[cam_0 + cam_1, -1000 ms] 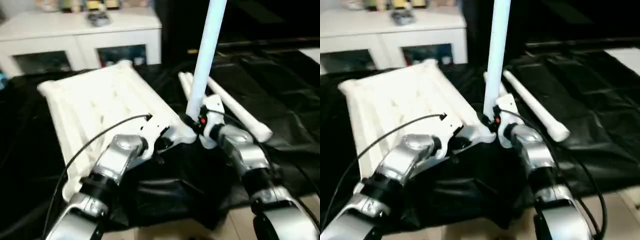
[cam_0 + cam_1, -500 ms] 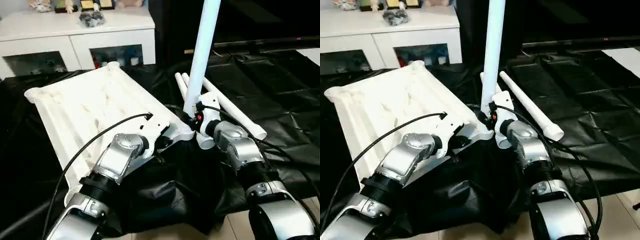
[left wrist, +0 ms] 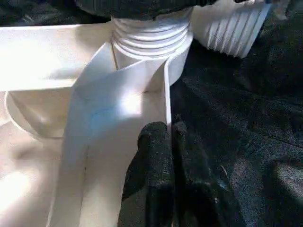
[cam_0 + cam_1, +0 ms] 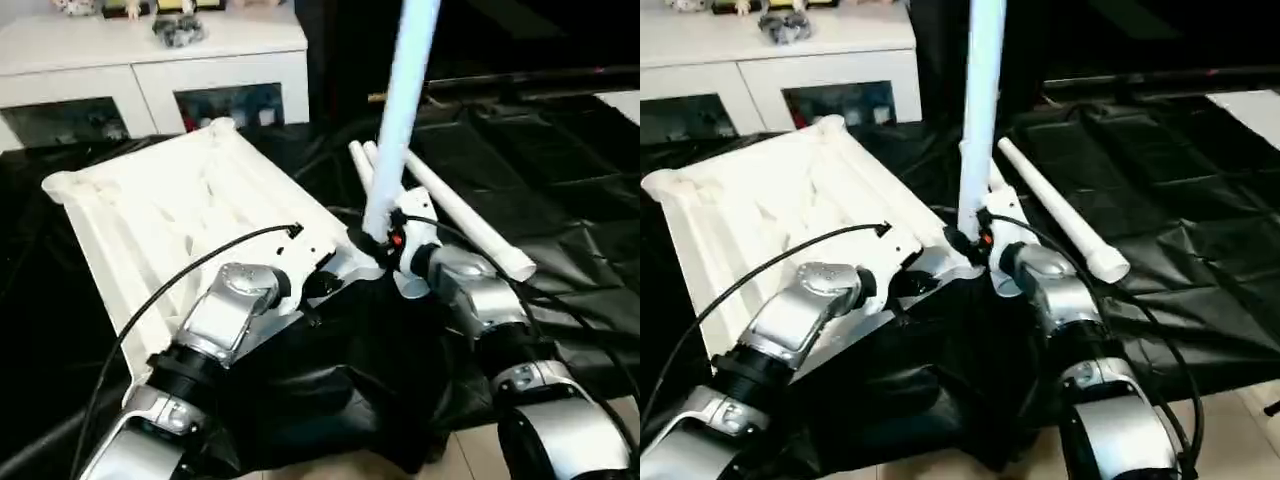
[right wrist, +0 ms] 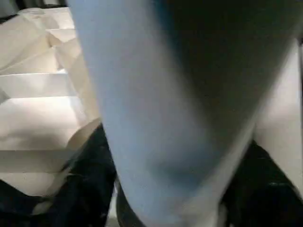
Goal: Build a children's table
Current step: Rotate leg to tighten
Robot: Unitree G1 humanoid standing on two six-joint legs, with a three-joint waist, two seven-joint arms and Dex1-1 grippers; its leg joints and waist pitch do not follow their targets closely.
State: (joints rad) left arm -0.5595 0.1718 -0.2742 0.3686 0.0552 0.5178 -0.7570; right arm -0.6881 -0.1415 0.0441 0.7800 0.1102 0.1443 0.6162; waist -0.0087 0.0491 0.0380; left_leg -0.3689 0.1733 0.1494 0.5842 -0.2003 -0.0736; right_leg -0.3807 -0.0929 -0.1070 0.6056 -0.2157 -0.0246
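Ribbed tabletop [image 4: 170, 215] rib pinched by left hand [image 3: 166, 137]; right hand [image 4: 385, 243] clenches smooth leg [image 4: 398, 130] (tapered tube).

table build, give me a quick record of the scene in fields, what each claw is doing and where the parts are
tabletop: underside up on black sheet
upright leg: standing at near right corner socket
right claw: shut on upright leg near its base
left claw: shut on a tabletop rib beside that socket
spare legs: lying on sheet, right of tabletop
cabinet: behind
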